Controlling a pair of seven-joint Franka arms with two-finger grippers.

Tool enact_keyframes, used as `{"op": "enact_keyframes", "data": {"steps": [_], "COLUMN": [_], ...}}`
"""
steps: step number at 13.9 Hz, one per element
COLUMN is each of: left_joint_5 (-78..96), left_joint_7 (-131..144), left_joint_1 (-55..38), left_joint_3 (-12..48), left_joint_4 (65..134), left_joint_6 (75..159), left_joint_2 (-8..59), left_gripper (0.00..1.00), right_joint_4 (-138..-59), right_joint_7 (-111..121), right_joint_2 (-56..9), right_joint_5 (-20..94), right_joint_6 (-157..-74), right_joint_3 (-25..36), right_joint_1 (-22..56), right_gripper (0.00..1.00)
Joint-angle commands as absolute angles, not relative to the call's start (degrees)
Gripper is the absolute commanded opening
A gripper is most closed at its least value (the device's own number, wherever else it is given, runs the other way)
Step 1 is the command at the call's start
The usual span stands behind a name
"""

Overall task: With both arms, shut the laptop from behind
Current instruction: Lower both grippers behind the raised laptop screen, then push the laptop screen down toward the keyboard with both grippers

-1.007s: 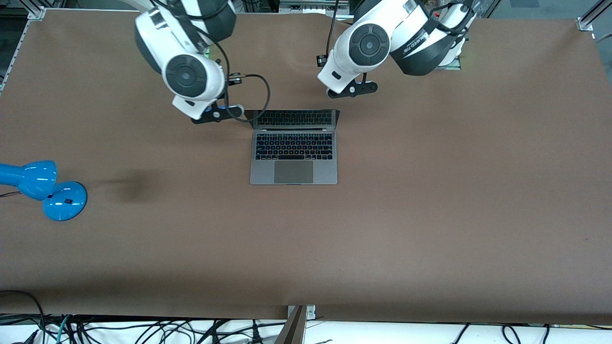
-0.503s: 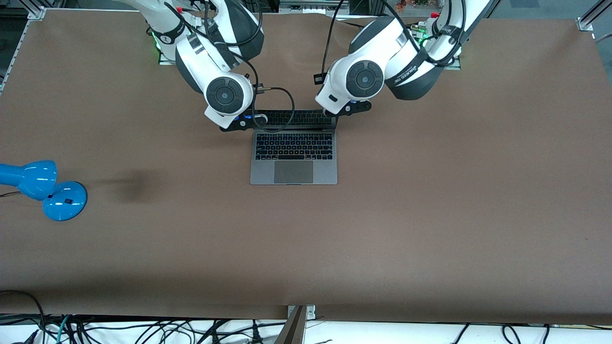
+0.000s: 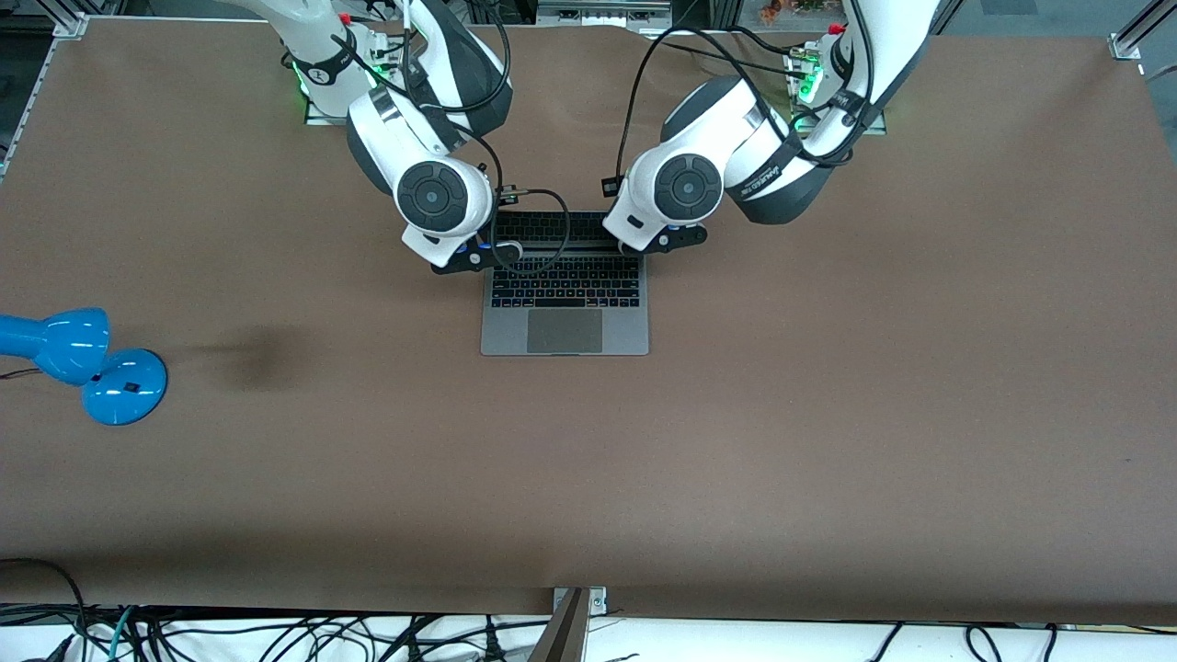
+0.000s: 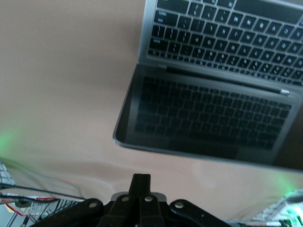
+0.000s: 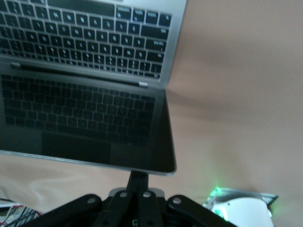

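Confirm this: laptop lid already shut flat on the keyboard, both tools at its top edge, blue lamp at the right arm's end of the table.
Not quite: the laptop lid is still open, tilted back from the keyboard, its dark screen mirroring the keys in both wrist views. The rest holds: the left tool and right tool, fingers together, sit at the lid's top edge, and the blue lamp stands at the right arm's end.

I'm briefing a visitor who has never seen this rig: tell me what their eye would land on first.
First, the two white arms meeting over the open laptop in the middle of the brown table. The left gripper and the right gripper, both with fingers shut, sit at the top edge of its dark screen, one toward each corner. Next, the bright blue desk lamp at the right arm's end of the table.
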State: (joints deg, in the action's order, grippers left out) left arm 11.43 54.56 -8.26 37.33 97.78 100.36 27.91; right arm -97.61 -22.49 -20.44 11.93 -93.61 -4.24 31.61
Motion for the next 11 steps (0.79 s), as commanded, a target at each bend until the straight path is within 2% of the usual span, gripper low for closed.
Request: {"op": "enact_keyframes", "data": {"steps": [1,11], "left_joint_5": [9.32,1.15], "left_joint_7": [55.72,57.57], "left_joint_1": [-8.88,-8.96], "left_joint_3": [37.18,36.91], "left_joint_4": [95.8,85.18], "left_joint_6": [102.12,102.3], "left_joint_2": [30.67,40.51], "left_gripper": [0.0,0.0], "right_joint_4": [-97.29,-96.59], "right_joint_7": [-20.92,-17.93], "right_joint_2": [-21.09,-24.34], "right_joint_5": [12.31,10.9], "right_joint_6": [-96.58,-103.44], "right_joint_3": [-4.04,-3.69], "right_joint_1": [31.11,29.09], "right_gripper": [0.0,0.0]}}
